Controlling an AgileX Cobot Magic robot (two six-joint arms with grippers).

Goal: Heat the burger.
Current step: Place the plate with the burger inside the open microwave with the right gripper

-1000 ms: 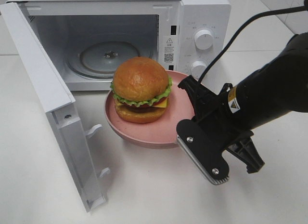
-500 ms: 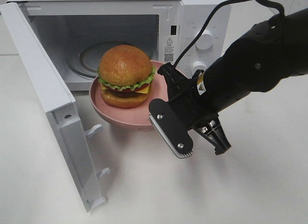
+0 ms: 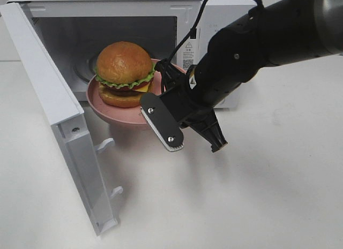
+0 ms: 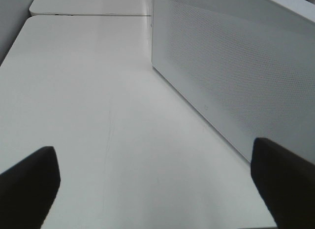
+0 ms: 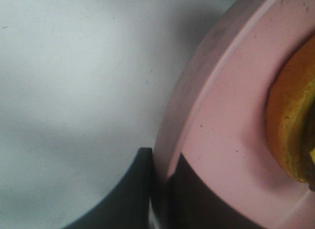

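The burger (image 3: 124,67), with its brown bun, lettuce frill and cheese, sits on a pink plate (image 3: 115,114). The plate hangs above the table at the mouth of the open microwave (image 3: 225,24), its far edge just past the opening. My right gripper (image 3: 162,77) is shut on the plate's right rim. In the right wrist view the pink plate rim (image 5: 216,120) runs down between the dark fingers of the right gripper (image 5: 160,189), with the burger's bun edge (image 5: 290,125) beside it. My left gripper (image 4: 157,189) stands open over bare table beside the microwave's side wall (image 4: 236,66).
The microwave door (image 3: 59,110) swings wide open to the left, reaching toward the table's front. Two control knobs are hidden behind the right arm (image 3: 257,45). The white tabletop (image 3: 257,195) stretches to the front and right.
The right arm has carried the plate and burger back and to the left, from in front of the microwave to its opening. The left gripper's state is unchanged.
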